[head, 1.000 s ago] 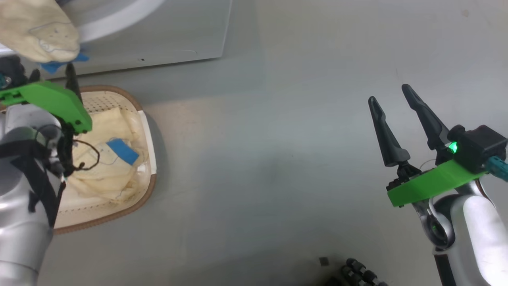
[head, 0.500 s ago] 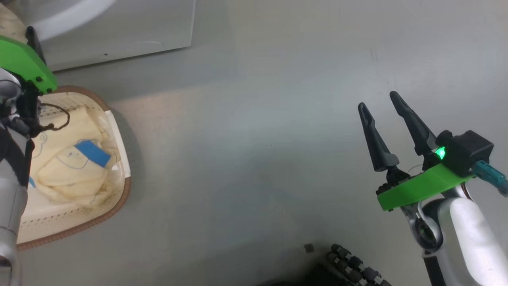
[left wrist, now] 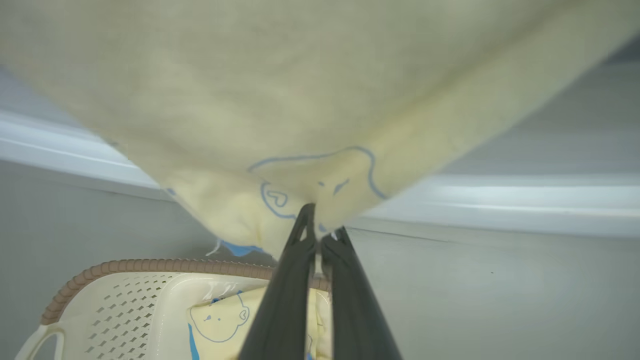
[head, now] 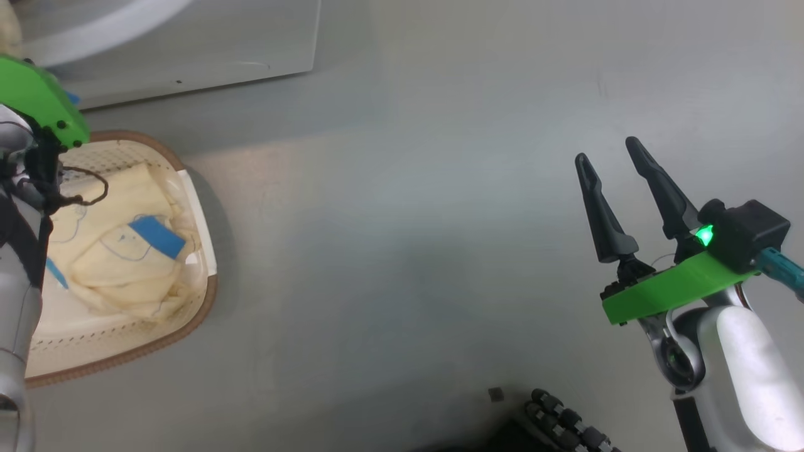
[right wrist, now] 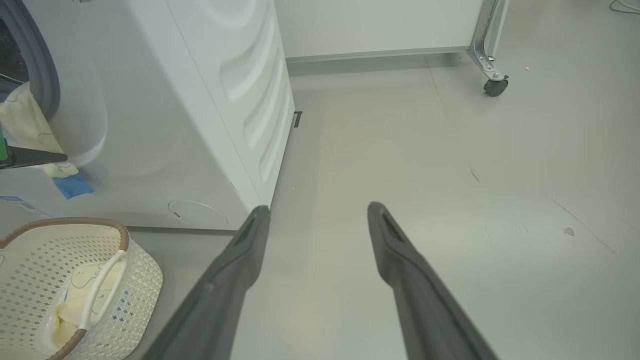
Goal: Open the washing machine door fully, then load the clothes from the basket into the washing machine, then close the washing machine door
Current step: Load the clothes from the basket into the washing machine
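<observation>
The left hand (left wrist: pixel 322 220) is clenched on a cream garment (left wrist: pixel 300 100), held up near the washing machine (right wrist: pixel 200 100) front, above the basket (left wrist: pixel 125 305) where more clothes (head: pixel 119 251) lie. The right hand (head: pixel 606 149) is spread wide and empty over the floor (head: pixel 408 220).

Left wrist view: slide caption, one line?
Fingers of the left gripper pinch a cream bear-print garment near the basket.
</observation>
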